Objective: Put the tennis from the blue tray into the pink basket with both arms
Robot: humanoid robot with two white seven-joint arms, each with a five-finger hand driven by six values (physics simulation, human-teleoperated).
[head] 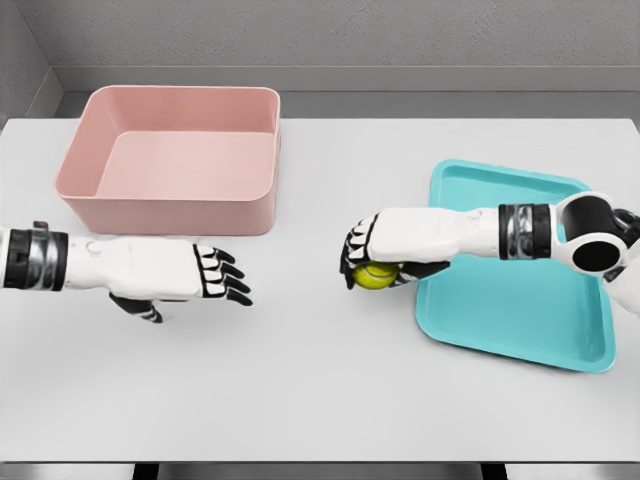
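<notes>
right hand (372,255) fingers clasp one tennis ball (376,275) beside one blue tray (520,330); left hand (205,275) fingers spread near one pink basket (170,205).

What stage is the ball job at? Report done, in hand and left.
Done: the tennis ball is off the blue tray, just past its left edge over the table.
In hand: the right hand grips the ball; the left hand waits with open fingers in front of the pink basket.
Left: pass the ball to the left hand, then drop it into the basket, which holds nothing yet.
</notes>
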